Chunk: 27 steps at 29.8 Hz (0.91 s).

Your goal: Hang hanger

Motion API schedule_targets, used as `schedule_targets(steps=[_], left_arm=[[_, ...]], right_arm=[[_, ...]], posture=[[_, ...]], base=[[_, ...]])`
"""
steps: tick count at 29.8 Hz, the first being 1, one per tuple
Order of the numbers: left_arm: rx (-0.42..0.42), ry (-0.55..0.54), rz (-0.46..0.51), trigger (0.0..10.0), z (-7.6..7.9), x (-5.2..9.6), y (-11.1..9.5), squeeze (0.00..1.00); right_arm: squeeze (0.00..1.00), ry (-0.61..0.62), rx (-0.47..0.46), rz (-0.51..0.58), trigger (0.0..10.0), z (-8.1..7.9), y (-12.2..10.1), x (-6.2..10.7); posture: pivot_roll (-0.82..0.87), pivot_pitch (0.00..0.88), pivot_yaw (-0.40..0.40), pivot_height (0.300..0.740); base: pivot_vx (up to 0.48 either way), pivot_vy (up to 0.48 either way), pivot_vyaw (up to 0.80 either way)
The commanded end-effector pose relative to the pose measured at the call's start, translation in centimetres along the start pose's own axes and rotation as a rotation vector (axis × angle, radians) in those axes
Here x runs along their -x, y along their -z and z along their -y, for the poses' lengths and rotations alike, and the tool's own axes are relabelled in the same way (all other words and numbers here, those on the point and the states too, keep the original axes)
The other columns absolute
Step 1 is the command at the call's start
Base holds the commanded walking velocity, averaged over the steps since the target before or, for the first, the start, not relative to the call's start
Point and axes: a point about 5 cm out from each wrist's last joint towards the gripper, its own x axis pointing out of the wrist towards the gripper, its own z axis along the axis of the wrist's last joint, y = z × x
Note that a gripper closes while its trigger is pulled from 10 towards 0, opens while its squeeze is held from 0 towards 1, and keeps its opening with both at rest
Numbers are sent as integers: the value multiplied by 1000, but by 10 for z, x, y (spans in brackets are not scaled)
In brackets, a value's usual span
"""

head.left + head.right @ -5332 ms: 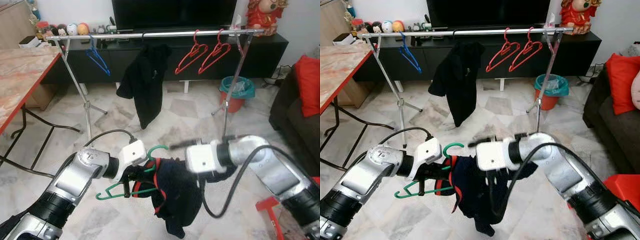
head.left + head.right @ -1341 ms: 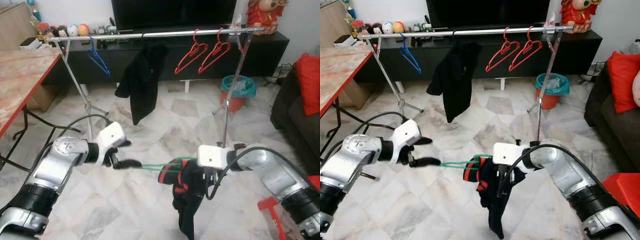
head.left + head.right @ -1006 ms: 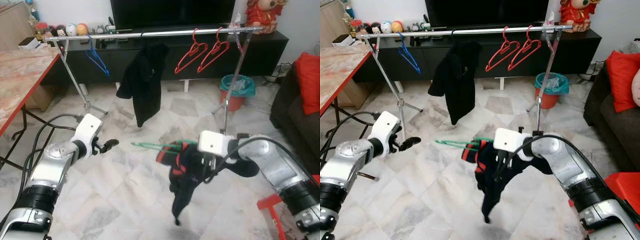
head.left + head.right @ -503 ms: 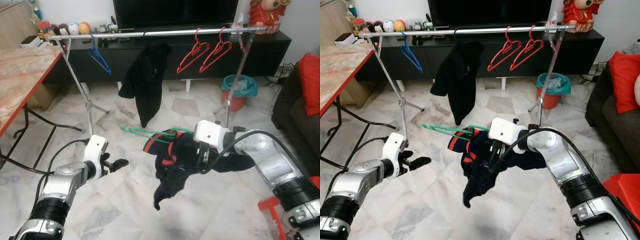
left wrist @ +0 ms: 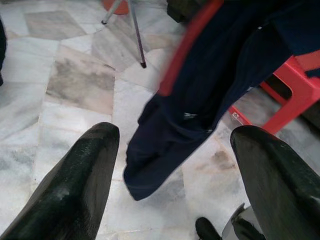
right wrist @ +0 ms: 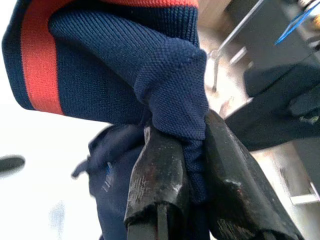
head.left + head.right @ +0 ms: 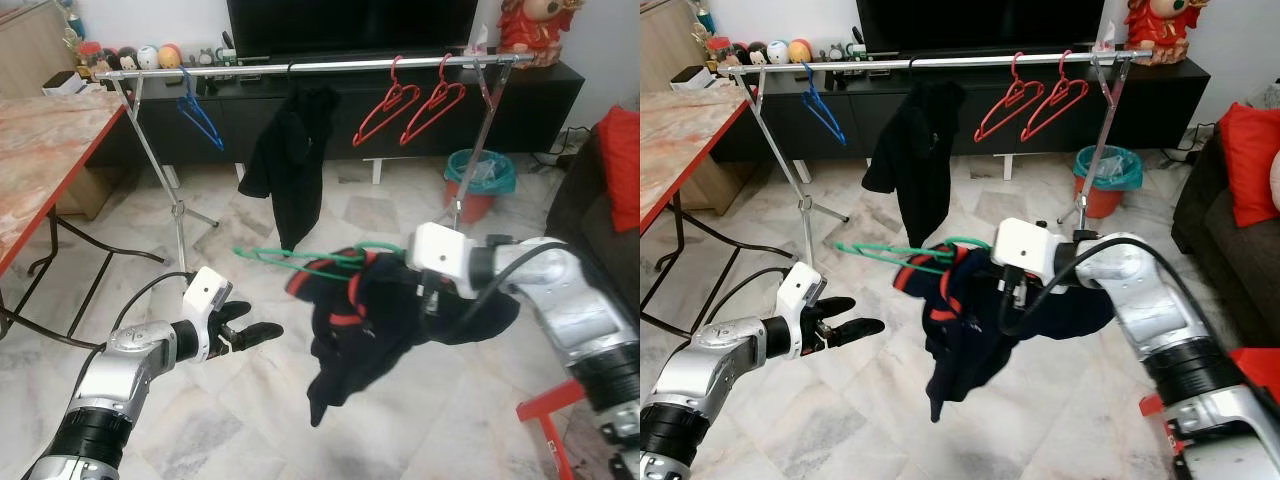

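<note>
Gripping a fold of the navy sweater [image 7: 365, 315], the right gripper [image 6: 186, 165] has its fingers pinched on the knit, carrying it on the green hanger [image 7: 290, 260] in mid-air before the rail [image 7: 300, 66]. Bare rail lies between the black garment [image 7: 290, 165] and red hangers [image 7: 410, 100]. Low over the marble floor [image 7: 250, 400], the left gripper [image 7: 255, 332] hangs with fingers spread, empty.

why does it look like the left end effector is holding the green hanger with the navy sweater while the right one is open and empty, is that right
Not quite: the sides are swapped. In the right eye view the right end effector holds the green hanger with the navy sweater, while the left end effector is open and empty.
</note>
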Motion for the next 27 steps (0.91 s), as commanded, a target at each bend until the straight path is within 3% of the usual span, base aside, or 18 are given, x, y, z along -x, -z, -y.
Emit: schedule_targets(steps=[1,4,8,11,13,14,20,24,27], left_arm=[[-22,29,-15,10000,2,2,-2,0],[-33,85,-20,10000,7,3,-3,0],[-37,112,-7,10000,10,2,-4,0],[-63,9,25,10000,3,-3,-7,0],[-42,-81,59,10000,-3,-4,-9,0],[-34,-128,71,10000,-7,-4,-9,0],[-18,-189,102,10000,-6,0,-4,0],[-4,-247,127,10000,-9,3,-3,0],[15,-392,159,10000,-19,8,1,0]], right_arm=[[0,-11,22,-13,0,1,1,5],[0,-74,25,-19,0,-3,3,13],[0,-60,31,4,0,-1,-2,12],[0,55,1,38,392,6,-4,3],[0,115,-65,54,8784,5,0,-2],[0,126,-92,84,10000,-2,1,-8],[0,197,-216,119,10000,-30,13,-19],[0,339,-291,114,10000,-28,23,-17],[0,537,-440,95,10000,-33,39,-18]], posture=[[-100,0,72,740],[-103,0,74,740],[-108,0,77,740],[-109,0,73,740],[-101,0,70,740],[-99,0,68,740],[-98,0,56,740],[-101,0,49,740],[-104,0,44,740]], base=[[0,0,0],[0,0,0],[0,0,0],[0,0,0],[0,0,0],[0,0,0],[0,0,0],[0,0,0],[0,0,0]])
